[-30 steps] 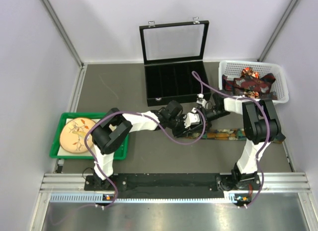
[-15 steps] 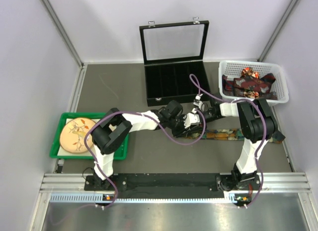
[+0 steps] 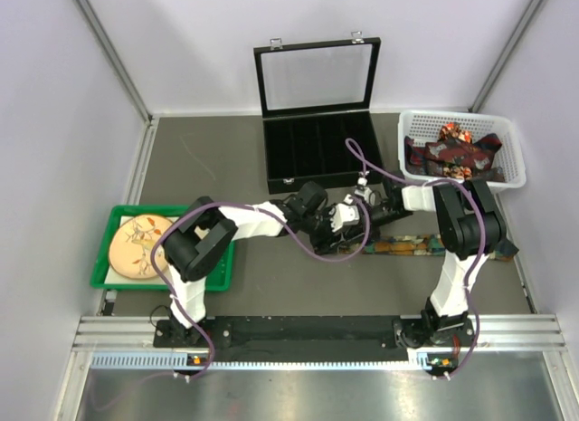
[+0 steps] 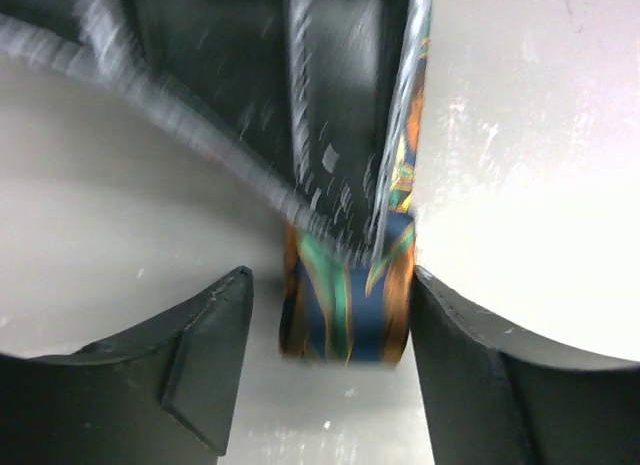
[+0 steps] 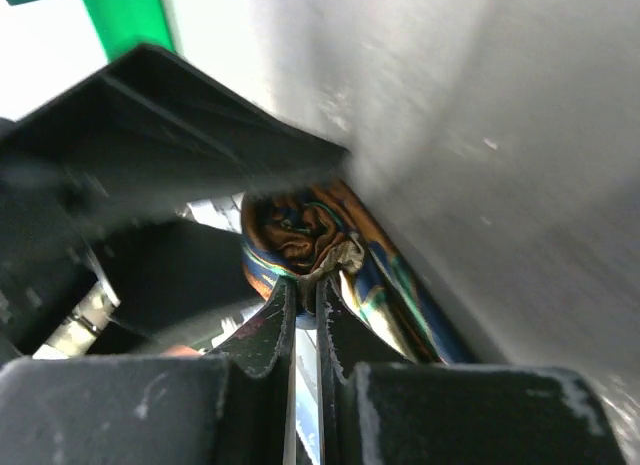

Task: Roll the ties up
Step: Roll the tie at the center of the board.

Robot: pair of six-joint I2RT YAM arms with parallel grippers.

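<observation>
Over the tie (image 3: 412, 247), just before the black case (image 3: 312, 158), the left hand (image 3: 346, 215) and right hand (image 3: 369, 204) together

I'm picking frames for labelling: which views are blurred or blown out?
Top view: sharp and evenly lit, glare only on the metal strip at the bottom. Left wrist: streaky motion blur up top, right side blown white, rolled tie fairly clear. Right wrist: tie fairly sharp, surroundings soft, table washed out.

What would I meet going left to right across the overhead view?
Green tray holding a patterned plate → black case, lid open → white basket of ties. The partly rolled tie, left tool and right tool overlap the case, so I skip them.
</observation>
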